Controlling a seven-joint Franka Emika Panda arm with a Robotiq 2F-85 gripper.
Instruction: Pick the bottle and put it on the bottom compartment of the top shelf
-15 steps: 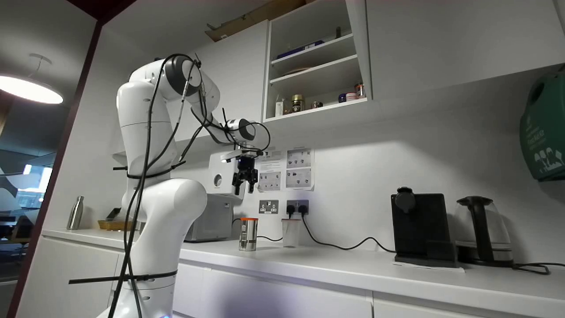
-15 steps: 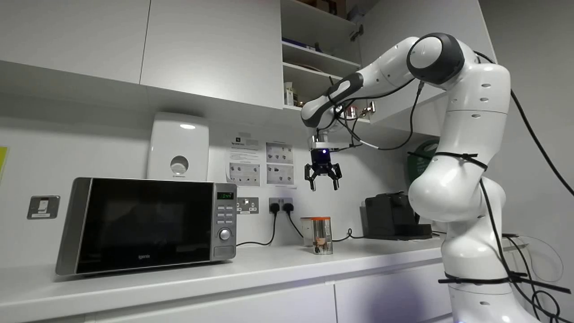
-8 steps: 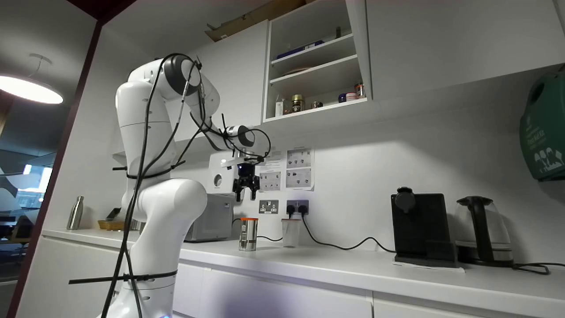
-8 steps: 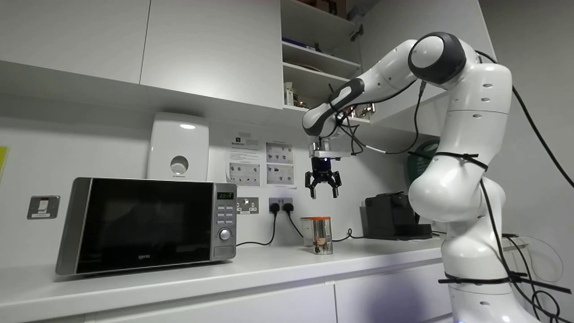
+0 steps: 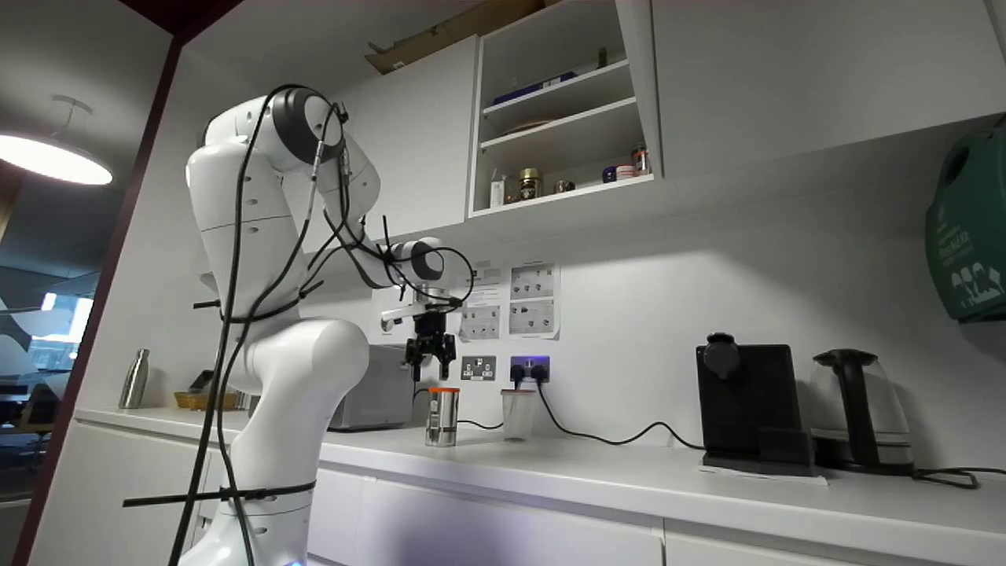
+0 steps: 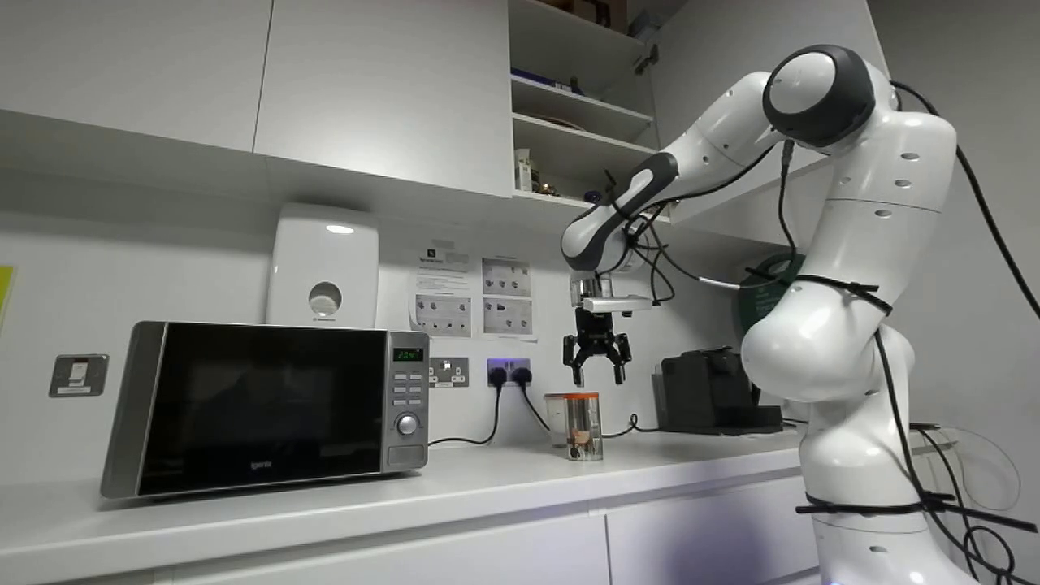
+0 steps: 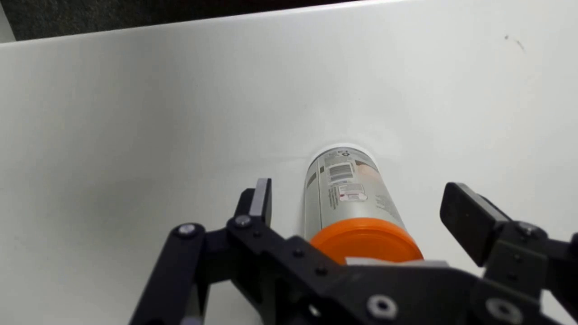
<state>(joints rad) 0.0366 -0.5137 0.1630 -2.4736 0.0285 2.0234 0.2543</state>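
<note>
The gripper (image 6: 600,380) is lower than a second ago, its fingers (image 7: 469,221) apart and holding nothing, just above the bottle (image 7: 354,194). The bottle stands upright on the counter (image 6: 504,479). The approach appears nearly complete; gripping and placement in the lower compartment (image 5: 581,149) remain.

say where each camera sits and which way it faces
An exterior view: low, tilted up; arm and end effector left of centre, coffee machine right.
An exterior view: low, tilted up; microwave left, arm and end effector right.
Wrist view: on the wrist, looking down past open fingers at orange-lidded bottle.
Both exterior views share the bottle and open cabinet.
</note>
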